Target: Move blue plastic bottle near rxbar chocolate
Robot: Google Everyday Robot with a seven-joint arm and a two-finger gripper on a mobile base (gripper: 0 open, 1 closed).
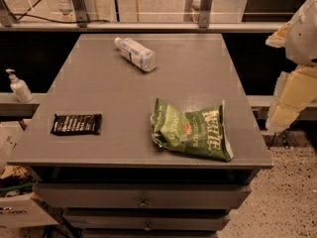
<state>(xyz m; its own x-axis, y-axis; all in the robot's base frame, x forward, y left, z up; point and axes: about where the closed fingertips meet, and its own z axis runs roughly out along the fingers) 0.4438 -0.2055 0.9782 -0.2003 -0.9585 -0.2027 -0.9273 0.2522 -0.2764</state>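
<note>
The blue plastic bottle (135,54) lies on its side at the back of the grey table (198,73), left of centre, with its white cap pointing to the back left. The rxbar chocolate (77,124), a flat black wrapper with white lettering, lies near the table's front left edge. The two are well apart. My open gripper's cream fingers show at the right edge, beside the table and off its surface. My gripper is in view.
A crinkled green chip bag (193,130) lies at the front right of the table. A small white pump bottle (19,87) stands on a ledge to the left. Drawers (143,197) sit below the table top. A rail with metal posts (203,9) runs behind.
</note>
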